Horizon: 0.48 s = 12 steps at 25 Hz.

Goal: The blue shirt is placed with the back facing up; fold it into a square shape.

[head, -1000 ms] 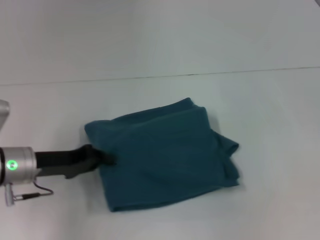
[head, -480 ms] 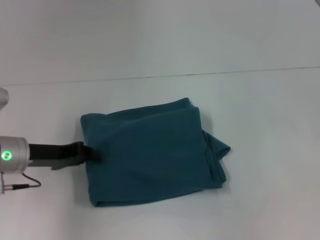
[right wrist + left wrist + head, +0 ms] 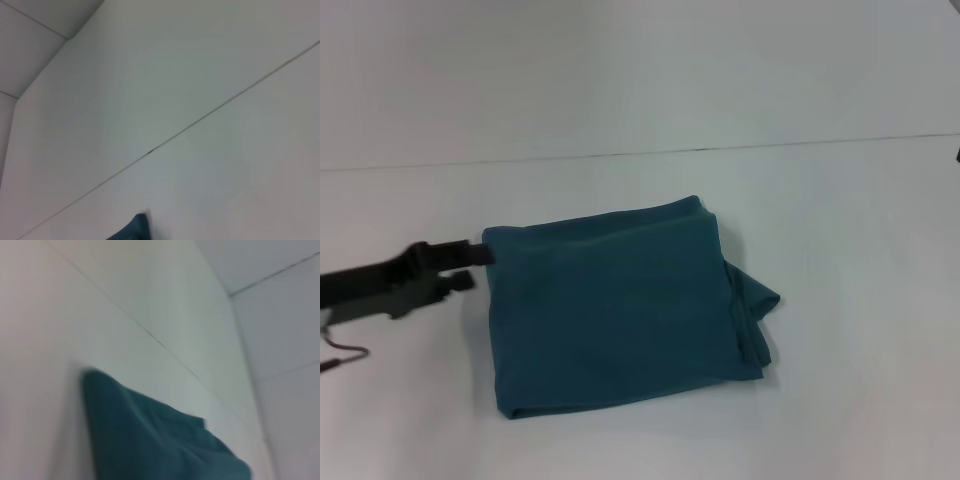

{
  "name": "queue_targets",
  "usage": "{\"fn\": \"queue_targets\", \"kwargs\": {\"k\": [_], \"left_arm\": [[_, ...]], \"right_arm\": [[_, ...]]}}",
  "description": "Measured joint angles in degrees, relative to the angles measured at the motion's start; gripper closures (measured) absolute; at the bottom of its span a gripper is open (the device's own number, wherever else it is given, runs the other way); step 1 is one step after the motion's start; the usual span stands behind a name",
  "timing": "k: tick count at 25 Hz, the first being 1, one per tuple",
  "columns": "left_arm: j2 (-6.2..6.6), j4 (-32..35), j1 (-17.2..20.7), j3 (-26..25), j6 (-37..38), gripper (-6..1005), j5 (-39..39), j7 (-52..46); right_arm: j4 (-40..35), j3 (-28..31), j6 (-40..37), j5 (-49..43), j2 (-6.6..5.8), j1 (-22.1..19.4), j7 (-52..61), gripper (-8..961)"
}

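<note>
The blue shirt lies folded into a rough rectangle on the white table. A bunched flap sticks out past its right edge. My left gripper hovers just off the shirt's far left corner, open, with nothing between its fingers. The upper finger is close to that corner; whether it touches the cloth I cannot tell. The left wrist view shows the blue shirt from low down, and the right wrist view catches only a corner of the blue shirt. My right gripper is out of view.
A thin dark seam runs across the white table behind the shirt. A cable loop hangs from the left arm at the left edge. A dark sliver shows at the right edge.
The left gripper first dragged the shirt's left edge leftward, then let go and rose toward the shirt's far left corner. The shirt now lies still.
</note>
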Motion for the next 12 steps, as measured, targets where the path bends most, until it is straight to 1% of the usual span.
{"fn": "queue_targets", "kwargs": {"k": [1,2,5,7,9,10,12], "left_arm": [[-0.45,-0.8,-0.1,-0.6,0.7,599,-0.6,0.3],[-1.15,-1.9,-0.2,-0.8,1.1,551,-1.3,0.6],[-2.96,-3.4,-0.8,-0.6,1.4,409,-2.0,1.5],[-4.02,-4.2,-1.5,-0.2,1.1,384,-1.8,2.0],[-4.12,-6.1,-2.2,1.4,0.0,359,-1.5,2.4],[-3.89,-6.9,-2.4,2.2,-0.5,346,-1.4,2.5],[-3.06,-8.6,-2.9,4.5,-1.3,322,-1.3,2.9]], "right_arm": [[0.0,-0.1,-0.1,0.0,0.14,0.1,0.0,26],[0.0,-0.1,0.0,0.0,0.28,0.1,-0.1,26],[0.0,-0.2,-0.2,-0.1,0.87,0.4,-0.6,26],[0.0,-0.3,-0.6,-0.1,1.26,0.5,-1.2,26],[0.0,-0.5,-1.1,-0.1,1.66,0.6,-2.1,26],[0.0,-0.6,-1.4,-0.1,1.81,0.6,-2.5,26],[0.0,-1.2,-2.3,-0.1,2.19,0.7,-4.0,26]]}}
